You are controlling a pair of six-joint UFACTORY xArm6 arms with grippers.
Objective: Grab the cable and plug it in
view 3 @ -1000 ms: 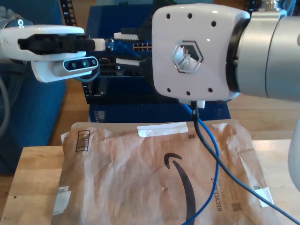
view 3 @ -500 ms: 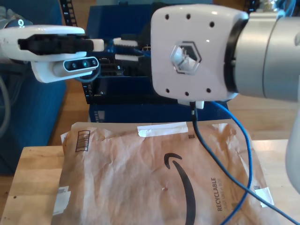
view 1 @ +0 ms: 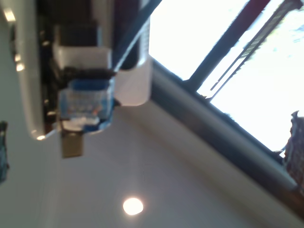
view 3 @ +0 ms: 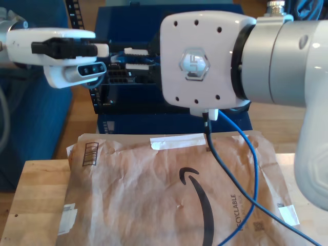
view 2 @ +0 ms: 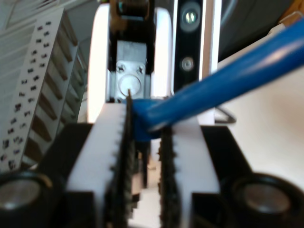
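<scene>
Since a second ago, the big white wrist housing [view 3: 205, 56] is sitting slightly further left in the exterior view, and the cable [view 3: 251, 169] is looping wider toward lower right over the paper mailer [view 3: 133, 189]. My second gripper [view 2: 145, 137] is pinching the cable between nearly closed pads. My first gripper [view 1: 88, 102] is clamping its clear plug. Misalignment with the switch ports [view 3: 123, 77] could jam the plug; cable slack could snag.
</scene>
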